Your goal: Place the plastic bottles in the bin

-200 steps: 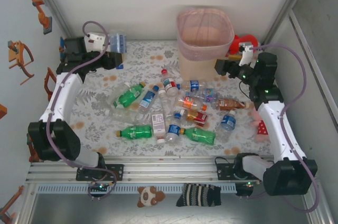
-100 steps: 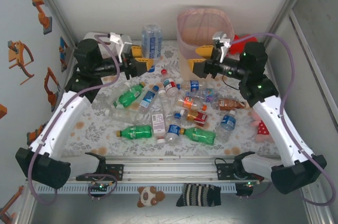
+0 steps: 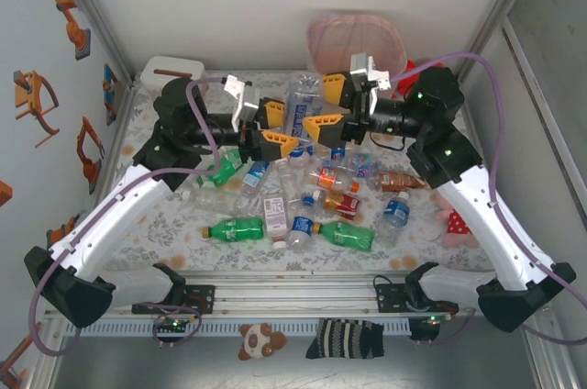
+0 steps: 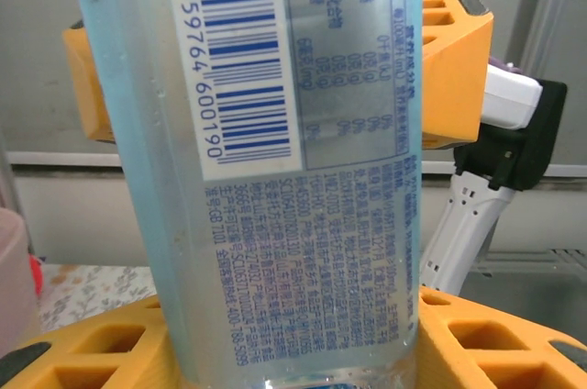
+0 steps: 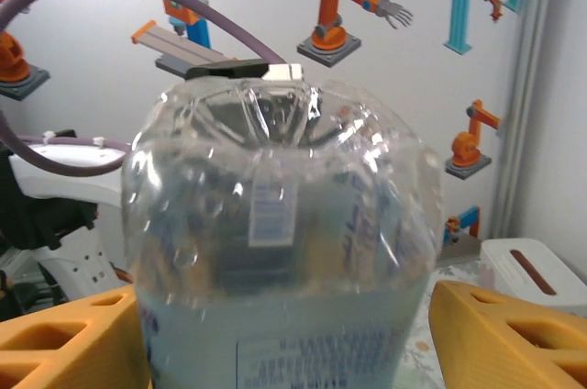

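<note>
A clear bottle with a blue-printed label [image 3: 301, 109] hangs above the middle of the table, between both arms. My left gripper [image 3: 275, 127] is shut on it from the left; in the left wrist view the bottle [image 4: 275, 178] sits pressed between the orange fingers [image 4: 83, 352]. My right gripper [image 3: 327, 105] reaches in from the right, jaws open on either side of the same bottle [image 5: 284, 242], with a thin gap at its right finger [image 5: 514, 334]. The pink bin [image 3: 358, 40] stands just behind. Several bottles [image 3: 237, 227] lie scattered on the table below.
A low white tissue box [image 3: 171, 69] sits at the back left, behind the left arm. A red toy [image 3: 413, 69] peeks out right of the bin. A plush toy [image 3: 260, 338] and a striped sock [image 3: 344, 338] lie in front of the rail.
The left arm carried the bottle from the back left to the centre. The right arm swung left from beside the bin and brought its jaws around the same bottle.
</note>
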